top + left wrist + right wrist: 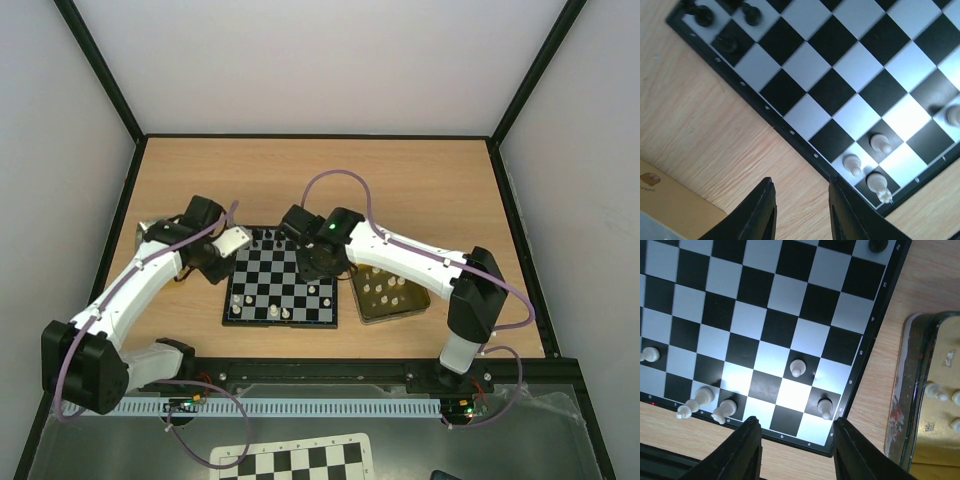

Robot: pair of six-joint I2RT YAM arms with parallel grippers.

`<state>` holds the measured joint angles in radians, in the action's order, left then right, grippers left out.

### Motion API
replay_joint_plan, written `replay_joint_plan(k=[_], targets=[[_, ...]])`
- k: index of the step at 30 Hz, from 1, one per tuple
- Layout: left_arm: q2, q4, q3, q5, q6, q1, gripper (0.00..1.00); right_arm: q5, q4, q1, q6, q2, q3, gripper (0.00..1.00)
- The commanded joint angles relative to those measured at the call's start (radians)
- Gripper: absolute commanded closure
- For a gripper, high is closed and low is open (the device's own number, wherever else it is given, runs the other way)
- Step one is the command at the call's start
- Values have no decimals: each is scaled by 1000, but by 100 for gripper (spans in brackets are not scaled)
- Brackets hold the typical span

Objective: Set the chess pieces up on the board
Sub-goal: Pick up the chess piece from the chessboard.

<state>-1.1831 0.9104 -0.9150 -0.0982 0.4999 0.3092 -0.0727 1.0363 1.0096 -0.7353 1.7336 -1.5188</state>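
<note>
The board [270, 285] lies mid-table, with a few black pieces [266, 240] on its far edge and a few white pieces [276, 312] near its front edge. My left gripper [236, 243] hovers at the board's far left corner. In the left wrist view it [802, 200] is open and empty over bare wood beside the board frame [790, 132]. My right gripper [316, 264] hovers over the board's right side. In the right wrist view it [797, 427] is open and empty, above the front edge near two white pawns [797, 367].
A square gold tin [415, 305] right of the board holds several white pieces [936, 391]. A printed checkered sheet [290, 462] lies below the arm bases. A tan box [670, 197] sits left of the left gripper. Black frame posts border the table.
</note>
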Motion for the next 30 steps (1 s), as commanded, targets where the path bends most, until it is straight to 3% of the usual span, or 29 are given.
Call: replay_joint_plan(k=[1, 6, 16, 30], targets=[[-28, -24, -59, 24, -128, -33, 69, -8, -28, 18, -31, -21, 49, 62], [-43, -25, -79, 29, -188, -57, 70, 4, -45, 57, -30, -14, 76, 62], [-44, -50, -56, 103, -247, -108, 70, -14, 18, 210, 20, 228, -208, 64], [-6, -61, -5, 130, -250, -127, 69, -27, -16, 215, -9, 167, -93, 69]])
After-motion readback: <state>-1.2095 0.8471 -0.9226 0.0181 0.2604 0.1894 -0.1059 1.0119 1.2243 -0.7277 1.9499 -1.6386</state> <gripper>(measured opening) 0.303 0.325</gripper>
